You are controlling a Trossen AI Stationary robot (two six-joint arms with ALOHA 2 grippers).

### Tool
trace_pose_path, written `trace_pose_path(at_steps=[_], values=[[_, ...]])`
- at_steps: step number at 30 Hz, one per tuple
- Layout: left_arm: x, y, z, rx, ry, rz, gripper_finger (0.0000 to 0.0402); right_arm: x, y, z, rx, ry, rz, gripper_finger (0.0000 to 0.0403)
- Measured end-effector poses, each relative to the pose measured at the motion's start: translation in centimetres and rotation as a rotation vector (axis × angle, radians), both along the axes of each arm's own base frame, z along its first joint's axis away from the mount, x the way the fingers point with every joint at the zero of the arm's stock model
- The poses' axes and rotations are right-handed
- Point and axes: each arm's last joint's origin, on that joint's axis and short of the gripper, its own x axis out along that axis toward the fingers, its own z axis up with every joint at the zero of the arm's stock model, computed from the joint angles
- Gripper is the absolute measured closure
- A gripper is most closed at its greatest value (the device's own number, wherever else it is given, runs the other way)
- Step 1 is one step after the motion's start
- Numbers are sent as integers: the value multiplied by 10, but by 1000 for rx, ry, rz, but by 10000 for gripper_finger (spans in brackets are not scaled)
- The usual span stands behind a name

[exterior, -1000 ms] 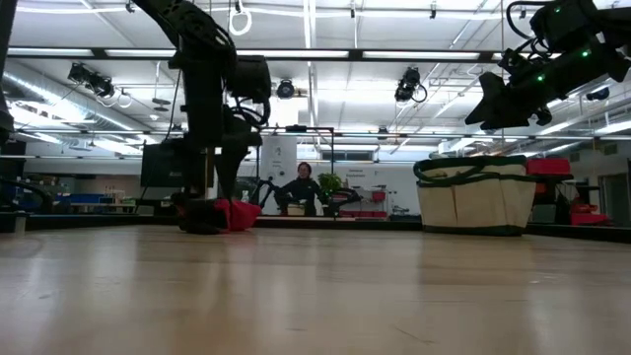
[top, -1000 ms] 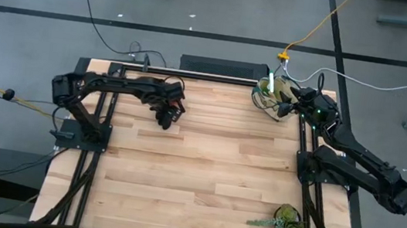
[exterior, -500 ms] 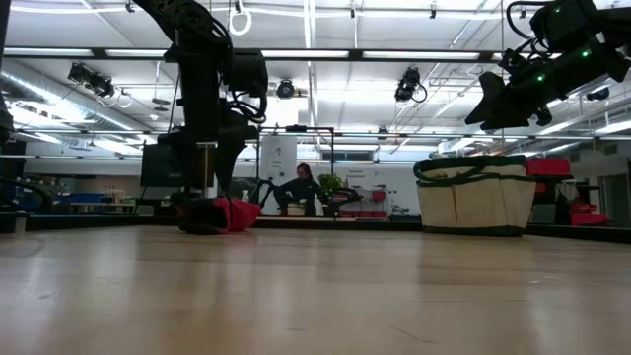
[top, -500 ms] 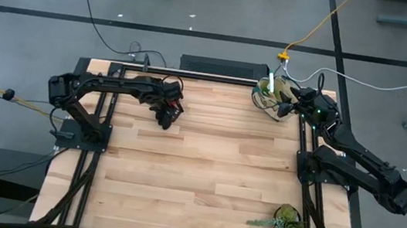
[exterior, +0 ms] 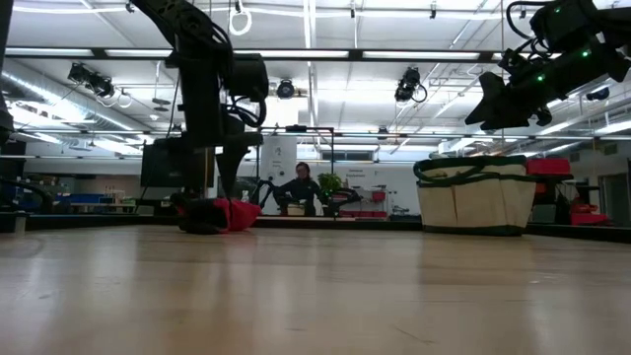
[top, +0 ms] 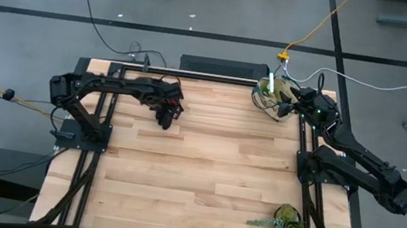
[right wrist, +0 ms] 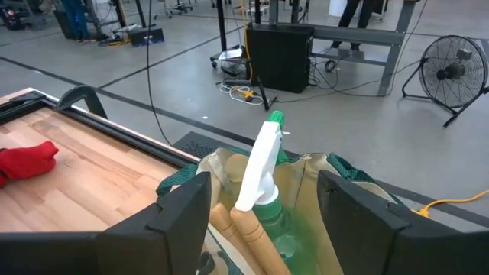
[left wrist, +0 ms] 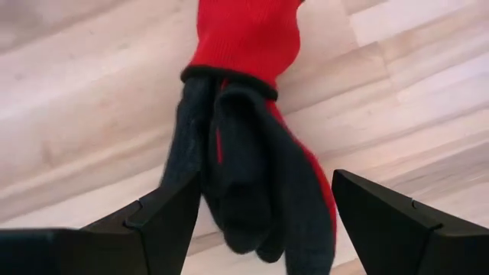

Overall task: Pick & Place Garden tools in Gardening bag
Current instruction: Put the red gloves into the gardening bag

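Since a second ago the left gripper (top: 164,117) has barely shifted, hanging over the red-and-black gloves (left wrist: 243,145) with fingers (left wrist: 164,221) spread wide, the gloves lying between them on the table (top: 205,161). The right gripper (top: 288,107) hovers unchanged above the gardening bag (exterior: 473,192), fingers apart, holding nothing.
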Motion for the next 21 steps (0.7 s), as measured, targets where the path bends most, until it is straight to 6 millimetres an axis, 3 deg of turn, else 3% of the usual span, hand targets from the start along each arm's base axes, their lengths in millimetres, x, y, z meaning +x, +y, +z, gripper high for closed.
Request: trace_pose_path(at_steps=[13,21], values=[[-17,-3,-43,-37,-64,63,97,0,0,0,-2,1,0,160],[-22,0,-52,-49,-96,77,98,0,0,0,-2,-1,0,160]])
